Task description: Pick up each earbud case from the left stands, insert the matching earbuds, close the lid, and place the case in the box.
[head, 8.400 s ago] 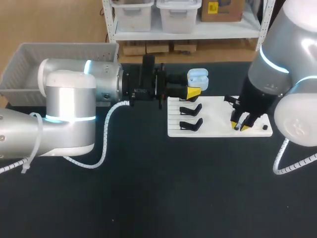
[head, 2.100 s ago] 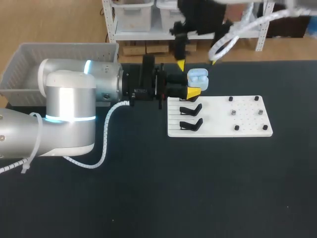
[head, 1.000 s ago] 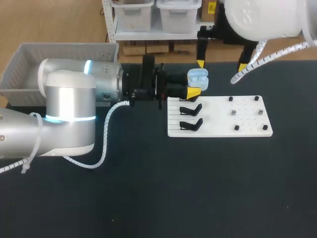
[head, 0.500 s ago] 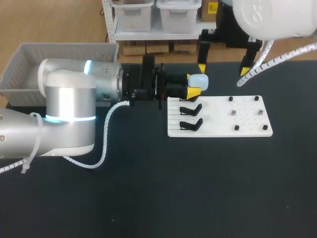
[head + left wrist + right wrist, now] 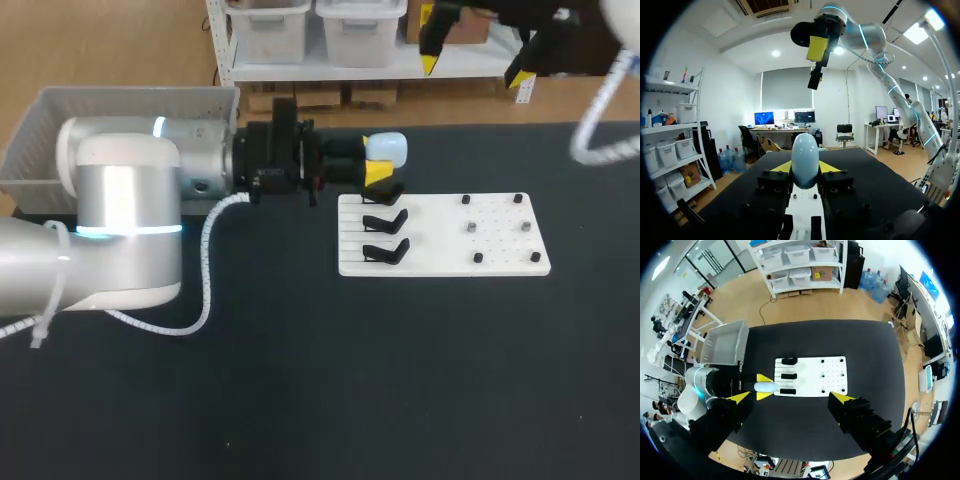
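A pale blue earbud case (image 5: 386,148) with its lid down is held above the table's back, just off the white stand board (image 5: 440,235). My left gripper (image 5: 380,162) is shut on it from both sides. The left wrist view shows the case (image 5: 805,160) upright between the yellow fingertips (image 5: 782,167). My right gripper (image 5: 475,70) hangs open and empty, high over the table's far edge. From the right wrist view, far above, I see the case (image 5: 766,387), the board (image 5: 812,376) and the grey box (image 5: 725,342). No earbuds are visible.
Three empty black stands (image 5: 385,220) (image 5: 385,250) remain on the board's left part, with small pegs (image 5: 470,228) on its right part. The grey box (image 5: 130,100) sits at the back left, behind my left arm.
The case's lid went from open to shut. My left arm then drew the case slightly leftward. My right gripper lifted up and away from the case, and is now open.
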`<action>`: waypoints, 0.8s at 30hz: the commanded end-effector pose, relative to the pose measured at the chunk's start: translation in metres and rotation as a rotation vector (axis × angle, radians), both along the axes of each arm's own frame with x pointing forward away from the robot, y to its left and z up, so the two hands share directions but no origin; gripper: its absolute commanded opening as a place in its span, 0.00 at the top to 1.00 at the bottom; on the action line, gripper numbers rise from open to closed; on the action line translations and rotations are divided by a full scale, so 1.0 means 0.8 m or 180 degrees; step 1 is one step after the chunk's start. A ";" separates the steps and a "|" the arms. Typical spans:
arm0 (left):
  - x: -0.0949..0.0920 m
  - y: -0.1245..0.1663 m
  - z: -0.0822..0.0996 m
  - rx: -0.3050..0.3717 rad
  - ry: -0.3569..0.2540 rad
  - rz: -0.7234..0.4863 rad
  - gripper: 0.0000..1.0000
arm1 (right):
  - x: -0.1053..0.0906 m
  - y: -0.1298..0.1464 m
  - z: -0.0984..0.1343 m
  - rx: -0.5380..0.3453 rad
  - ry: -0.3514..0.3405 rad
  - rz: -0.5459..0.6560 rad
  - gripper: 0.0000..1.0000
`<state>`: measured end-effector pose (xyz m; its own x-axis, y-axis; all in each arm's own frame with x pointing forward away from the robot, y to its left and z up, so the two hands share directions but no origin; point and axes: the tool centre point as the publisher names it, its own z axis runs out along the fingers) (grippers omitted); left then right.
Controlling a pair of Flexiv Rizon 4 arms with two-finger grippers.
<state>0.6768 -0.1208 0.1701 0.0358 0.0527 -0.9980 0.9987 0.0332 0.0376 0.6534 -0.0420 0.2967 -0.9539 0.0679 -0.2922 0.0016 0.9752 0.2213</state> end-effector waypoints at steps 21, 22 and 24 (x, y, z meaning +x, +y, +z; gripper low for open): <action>0.122 0.296 0.002 0.1069 0.0096 0.2017 1.00 | -0.037 -0.012 -0.006 0.0131 -0.0704 -0.0125 0.00; 0.130 0.309 -0.005 0.1067 0.0129 0.2106 1.00 | -0.037 -0.012 -0.006 0.0131 -0.0704 -0.0125 0.00; 0.146 0.332 -0.014 0.1053 0.0174 0.2211 1.00 | -0.037 -0.012 -0.006 0.0131 -0.0704 -0.0125 0.00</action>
